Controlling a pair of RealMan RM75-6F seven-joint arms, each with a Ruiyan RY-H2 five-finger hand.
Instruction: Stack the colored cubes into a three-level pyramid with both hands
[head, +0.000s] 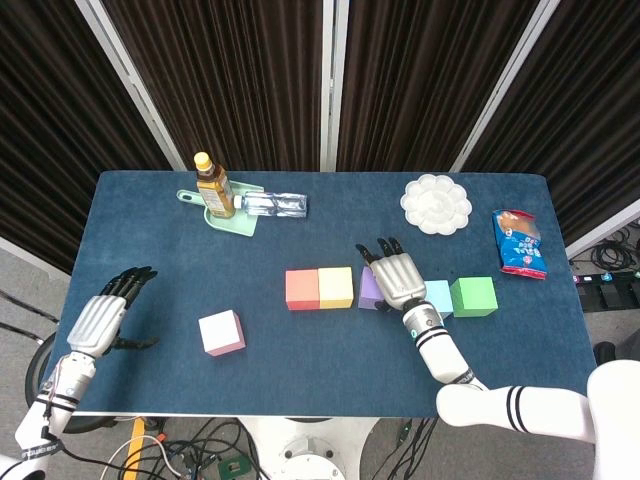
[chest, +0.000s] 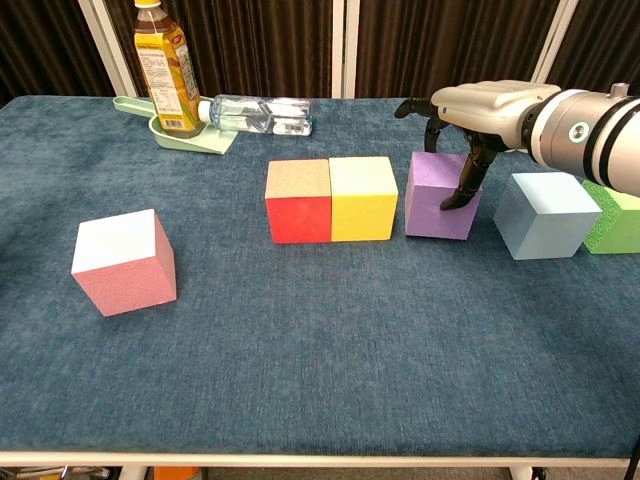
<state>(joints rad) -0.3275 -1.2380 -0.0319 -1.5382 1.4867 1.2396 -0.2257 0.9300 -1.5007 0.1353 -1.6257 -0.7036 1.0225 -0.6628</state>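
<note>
A: Right robot hand (chest: 462, 135) draped over purple cube (chest: 436, 196), fingers hooked behind its far face, thumb on its near face. Pinching or just pushing? Cannot tell.

B: Purple cube just beside yellow cube (chest: 364, 198), narrow gap; yellow touching red cube (chest: 298, 201). Base row nearly closed.

A: Risks: pushing skewed, twisting purple cube, jamming a corner into yellow and shunting the red-yellow pair. Also clipping light blue cube (chest: 545, 215) close on the right, green cube (chest: 612, 220) behind it.

B: Left robot hand (head: 100, 318) spread, holding nothing, over the counter's left part. Pink cube (chest: 124, 261) well apart on the left, untouched.

A: Uneven base likely toppling upper levels.
</note>
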